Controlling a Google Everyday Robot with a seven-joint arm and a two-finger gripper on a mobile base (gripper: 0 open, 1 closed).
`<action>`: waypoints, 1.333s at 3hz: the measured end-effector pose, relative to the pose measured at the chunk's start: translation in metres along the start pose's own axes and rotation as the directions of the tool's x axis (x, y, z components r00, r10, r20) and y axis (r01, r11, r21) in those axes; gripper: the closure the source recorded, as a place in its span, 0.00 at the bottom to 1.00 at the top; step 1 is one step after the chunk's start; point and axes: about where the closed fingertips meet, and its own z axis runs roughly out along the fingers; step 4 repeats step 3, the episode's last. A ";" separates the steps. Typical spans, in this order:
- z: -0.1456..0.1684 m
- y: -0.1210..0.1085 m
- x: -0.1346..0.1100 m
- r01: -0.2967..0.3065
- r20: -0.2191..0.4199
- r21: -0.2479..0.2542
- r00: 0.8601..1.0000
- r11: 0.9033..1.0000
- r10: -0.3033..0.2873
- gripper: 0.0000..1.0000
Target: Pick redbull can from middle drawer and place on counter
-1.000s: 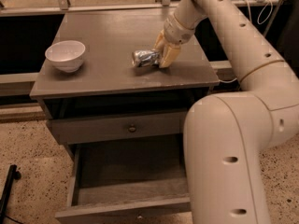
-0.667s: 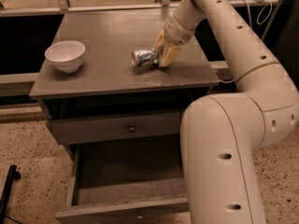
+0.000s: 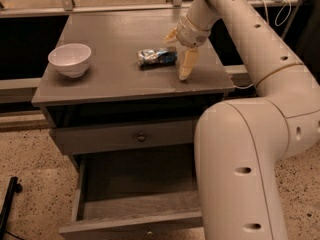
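Claw (image 3: pixel 179 50) hangs spread above the counter (image 3: pixel 115 79), the redbull can (image 3: pixel 156 57) lying on its side just at its mouth.

We are looking through a single camera, placed high up in front of the cabinet and tilting steeply down at it. We are taking in the worktop (image 3: pixel 115 79) across the upper half and the open middle drawer (image 3: pixel 135 181) beneath, both fairly near. The robot's arm (image 3: pixel 240 174) is crowding the lower right, closest to the lens, and is stretching away from us to the end effector (image 3: pixel 180 50), fingers spread, over the worktop's right side.
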 end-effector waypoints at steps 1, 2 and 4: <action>-0.012 0.015 0.006 -0.022 -0.156 -0.071 0.988 0.997 0.011 0.00; -0.044 0.043 0.026 -0.090 -0.272 -0.074 0.960 0.993 0.066 0.00; -0.065 0.062 0.037 -0.119 -0.282 -0.032 0.953 0.992 0.105 0.00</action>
